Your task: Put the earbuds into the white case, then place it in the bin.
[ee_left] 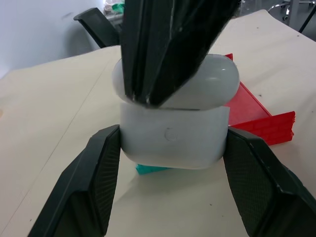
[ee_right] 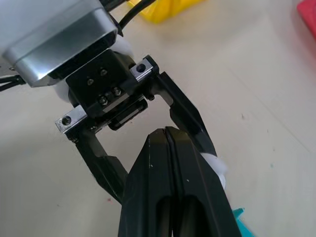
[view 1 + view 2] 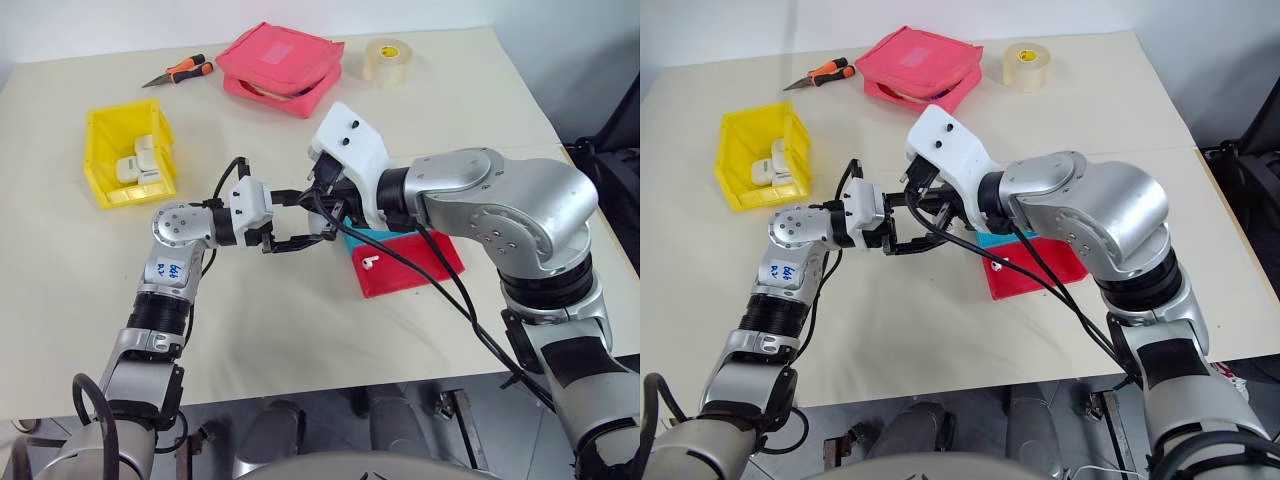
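Observation:
The white case [image 1: 173, 138] hangs above the table with my left gripper [image 3: 318, 226] shut on its two sides. Its lid [image 1: 207, 84] looks down on the body. My right gripper [image 2: 168, 132] is shut, and its joined black fingertips [image 1: 148, 74] press on the top of the lid. One tiny white earbud [image 3: 368, 262] lies on the red tray [image 3: 425, 262], just right of both grippers. The yellow bin [image 3: 105, 185] stands at the left of the table, well away from the case.
Inside the bin lie a few white boxes [image 3: 140, 160]. A teal tray [image 3: 365, 238] sits against the red tray's far edge. At the back of the table are a pink pouch [image 3: 280, 58], a tape roll [image 3: 385, 60] and orange-handled pliers [image 3: 182, 72].

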`<state>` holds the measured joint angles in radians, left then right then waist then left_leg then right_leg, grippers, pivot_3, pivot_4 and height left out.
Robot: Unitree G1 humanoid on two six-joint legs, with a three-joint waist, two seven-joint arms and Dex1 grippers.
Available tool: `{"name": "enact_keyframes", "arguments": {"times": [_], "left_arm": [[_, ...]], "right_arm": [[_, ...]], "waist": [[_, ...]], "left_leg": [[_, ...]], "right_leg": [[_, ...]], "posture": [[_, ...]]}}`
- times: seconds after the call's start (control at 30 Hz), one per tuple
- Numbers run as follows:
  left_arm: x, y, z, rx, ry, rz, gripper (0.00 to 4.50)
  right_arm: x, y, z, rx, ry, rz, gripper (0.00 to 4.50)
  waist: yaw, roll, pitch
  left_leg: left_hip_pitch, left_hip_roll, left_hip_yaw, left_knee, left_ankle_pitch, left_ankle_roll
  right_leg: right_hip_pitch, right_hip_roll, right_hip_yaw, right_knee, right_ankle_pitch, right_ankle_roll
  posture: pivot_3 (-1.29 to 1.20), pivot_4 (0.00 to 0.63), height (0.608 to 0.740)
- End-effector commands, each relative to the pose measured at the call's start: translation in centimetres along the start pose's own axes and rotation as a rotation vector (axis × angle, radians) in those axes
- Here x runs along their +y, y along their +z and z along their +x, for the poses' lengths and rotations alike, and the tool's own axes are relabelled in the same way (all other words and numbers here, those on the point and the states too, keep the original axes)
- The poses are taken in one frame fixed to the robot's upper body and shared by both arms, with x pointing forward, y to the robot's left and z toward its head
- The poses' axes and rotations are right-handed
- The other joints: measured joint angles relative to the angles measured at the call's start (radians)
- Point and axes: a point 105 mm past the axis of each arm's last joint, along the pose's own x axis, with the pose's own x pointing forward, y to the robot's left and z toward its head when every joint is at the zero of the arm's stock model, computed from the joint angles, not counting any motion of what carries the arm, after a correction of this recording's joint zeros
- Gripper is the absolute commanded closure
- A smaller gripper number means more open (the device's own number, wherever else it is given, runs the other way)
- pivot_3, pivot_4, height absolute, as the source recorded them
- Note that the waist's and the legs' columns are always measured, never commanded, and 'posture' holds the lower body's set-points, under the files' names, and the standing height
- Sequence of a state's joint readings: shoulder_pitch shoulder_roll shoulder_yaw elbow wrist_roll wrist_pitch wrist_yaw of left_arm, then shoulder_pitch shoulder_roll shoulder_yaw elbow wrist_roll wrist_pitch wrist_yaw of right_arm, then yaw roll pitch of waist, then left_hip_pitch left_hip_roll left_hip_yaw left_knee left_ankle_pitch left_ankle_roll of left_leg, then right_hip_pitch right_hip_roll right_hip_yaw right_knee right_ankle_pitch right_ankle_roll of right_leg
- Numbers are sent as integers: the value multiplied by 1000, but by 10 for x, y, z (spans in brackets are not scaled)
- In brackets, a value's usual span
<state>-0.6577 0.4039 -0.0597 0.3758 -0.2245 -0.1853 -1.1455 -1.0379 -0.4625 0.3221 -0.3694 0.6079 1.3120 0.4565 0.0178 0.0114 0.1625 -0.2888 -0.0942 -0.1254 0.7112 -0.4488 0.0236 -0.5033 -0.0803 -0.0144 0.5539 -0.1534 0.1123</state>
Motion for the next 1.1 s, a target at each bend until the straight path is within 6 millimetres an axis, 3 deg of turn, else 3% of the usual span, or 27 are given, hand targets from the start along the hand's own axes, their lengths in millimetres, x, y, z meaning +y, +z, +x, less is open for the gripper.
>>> {"name": "enact_keyframes", "arguments": {"times": [0.03,0.23,0.33,0.47,0.57,0.63,0.8,0.93,1.1], "left_arm": [[10,11,-11,-30,51,37,1733],[20,12,-30,-24,129,31,1733],[22,13,-33,-26,151,29,1733],[38,21,-47,-109,316,-18,1733],[44,24,-56,-168,408,-53,1733],[47,25,-61,-194,459,-74,1733],[58,23,-76,-210,599,-95,1733],[83,22,-101,-203,807,-126,1733],[119,18,-145,-98,1099,-109,1733]], "right_arm": [[-11,-9,-11,35,-48,-12,4466],[-30,-38,-35,121,-138,30,4466],[-35,-43,-41,118,-163,33,4466],[-46,-24,-64,-242,-196,-31,4466],[-39,-38,-77,-310,-136,-25,3870],[-28,-43,-84,-355,-63,-38,3214],[-26,-52,-92,-400,-17,-49,1450],[-30,-57,-92,-399,-18,-48,36],[-37,-63,-90,-376,-50,-52,13]], "waist": [[1,0,0],[4,0,0],[3,0,0],[6,0,0],[7,0,0],[5,0,0],[5,0,0],[5,0,0],[7,0,0]], "left_leg": [[0,0,0,0,0,0],[-1,0,0,1,0,0],[-1,1,0,1,0,0],[-1,1,1,0,0,0],[-1,0,2,1,0,0],[-1,0,2,2,-1,0],[0,1,2,3,-1,-1],[0,2,1,2,-1,-1],[0,1,2,3,-1,-1]], "right_leg": [[0,0,0,0,0,0],[0,0,-1,0,0,-1],[-1,0,-1,0,0,-1],[0,0,-1,-1,0,-1],[1,-1,-3,-2,1,-1],[1,-1,-3,-1,1,0],[2,0,-3,-1,1,-1],[2,1,-2,-1,1,-1],[2,1,-2,-1,2,-2]], "posture": [[0,150,740],[0,150,740],[0,150,740],[0,150,740],[0,150,740],[0,150,740],[0,150,740],[0,150,740],[0,150,740]]}}
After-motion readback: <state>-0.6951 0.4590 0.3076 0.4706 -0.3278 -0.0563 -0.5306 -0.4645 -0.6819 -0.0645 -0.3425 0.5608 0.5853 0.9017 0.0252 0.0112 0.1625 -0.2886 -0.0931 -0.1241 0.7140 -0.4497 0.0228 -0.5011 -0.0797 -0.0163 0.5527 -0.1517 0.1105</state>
